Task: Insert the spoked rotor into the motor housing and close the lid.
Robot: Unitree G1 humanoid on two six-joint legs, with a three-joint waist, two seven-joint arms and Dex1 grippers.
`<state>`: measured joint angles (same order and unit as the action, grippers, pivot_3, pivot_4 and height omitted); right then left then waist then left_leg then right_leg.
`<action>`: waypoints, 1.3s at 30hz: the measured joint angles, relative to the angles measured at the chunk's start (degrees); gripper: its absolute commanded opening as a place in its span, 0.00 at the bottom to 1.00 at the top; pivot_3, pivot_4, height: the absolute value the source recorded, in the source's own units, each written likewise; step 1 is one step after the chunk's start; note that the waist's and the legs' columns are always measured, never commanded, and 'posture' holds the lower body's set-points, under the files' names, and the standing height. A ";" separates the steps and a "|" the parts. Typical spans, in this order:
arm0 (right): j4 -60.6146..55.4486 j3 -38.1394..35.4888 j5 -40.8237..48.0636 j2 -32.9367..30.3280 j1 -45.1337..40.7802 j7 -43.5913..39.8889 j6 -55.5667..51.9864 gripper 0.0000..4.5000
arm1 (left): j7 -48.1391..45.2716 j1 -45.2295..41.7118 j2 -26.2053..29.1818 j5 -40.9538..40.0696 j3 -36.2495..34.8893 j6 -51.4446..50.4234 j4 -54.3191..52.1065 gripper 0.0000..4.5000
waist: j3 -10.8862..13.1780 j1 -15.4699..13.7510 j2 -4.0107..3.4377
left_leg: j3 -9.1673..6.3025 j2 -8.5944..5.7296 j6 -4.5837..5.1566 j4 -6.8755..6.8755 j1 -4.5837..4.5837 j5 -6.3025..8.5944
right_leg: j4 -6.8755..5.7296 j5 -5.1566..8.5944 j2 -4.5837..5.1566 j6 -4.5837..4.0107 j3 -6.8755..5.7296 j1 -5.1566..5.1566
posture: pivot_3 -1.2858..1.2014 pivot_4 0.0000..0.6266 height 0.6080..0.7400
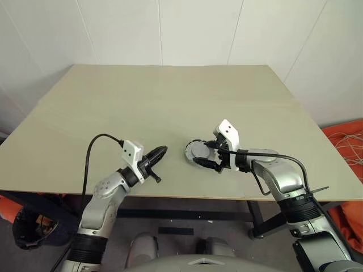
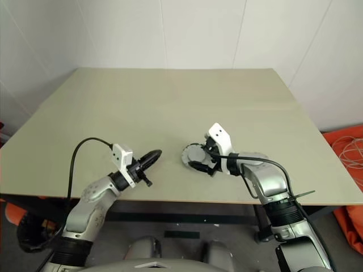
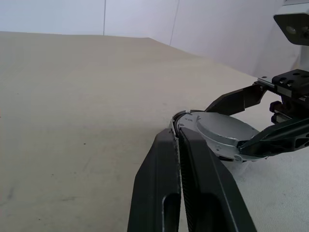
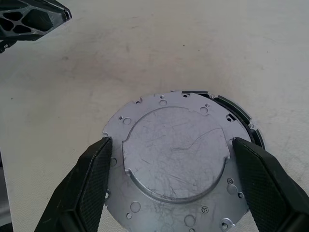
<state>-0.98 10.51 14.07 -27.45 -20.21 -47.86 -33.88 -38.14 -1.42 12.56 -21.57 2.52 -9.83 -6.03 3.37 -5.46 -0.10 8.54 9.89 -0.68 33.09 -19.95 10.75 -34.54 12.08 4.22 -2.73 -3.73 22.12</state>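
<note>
Near the front edge of the table (image 1: 170, 102), a little right of its middle, lies the motor housing (image 4: 241, 116) with the lid (image 4: 176, 159) resting flat on top of it. From the right wrist view the lid is a round silvery disc, scratched, with a raised circular centre panel and small holes and screws around its border. A dark rim of the housing shows as a thin crescent past one side of the lid, so the lid sits slightly off centre over it. The spoked rotor cannot be made out; whether it sits under the lid cannot be told.

The right gripper (image 4: 169, 164) reaches in from the right, angled down, with its jaws spread wide. Its two black fingers (image 4: 94, 179) stand at opposite edges of the lid, one on each side, right at the rim; whether they press on the metal cannot be told.

The left gripper (image 1: 156, 154) hangs just left of the housing, near the table's front edge, roughly level and pointing toward the right. Its two fingers (image 3: 159, 193) lie pressed together with nothing between them. Their tips are close to the housing's near rim, apart from it.

A black cable (image 1: 91, 153) loops up from the left wrist.
</note>
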 measured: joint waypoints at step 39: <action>-4.53 1.17 -4.17 3.17 2.34 9.40 -1.65 0.70 | -1.74 -0.98 0.04 -0.40 -0.70 2.14 4.04 0.04 | 0.00 0.15 0.00 | 0.01 0.00 0.01 -0.05 0.17 0.01 | 0.02 0.01 0.00 0.01 0.00 -0.06 | 0.52 0.00 1.00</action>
<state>-5.51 11.68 9.91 -24.27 -17.87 -38.45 -35.53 -39.88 -2.39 12.60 -21.97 1.82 -7.69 -1.99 3.36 -5.31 -0.10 8.55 9.90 -0.67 33.03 -19.78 10.77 -34.52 12.09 4.22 -2.72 -3.73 22.06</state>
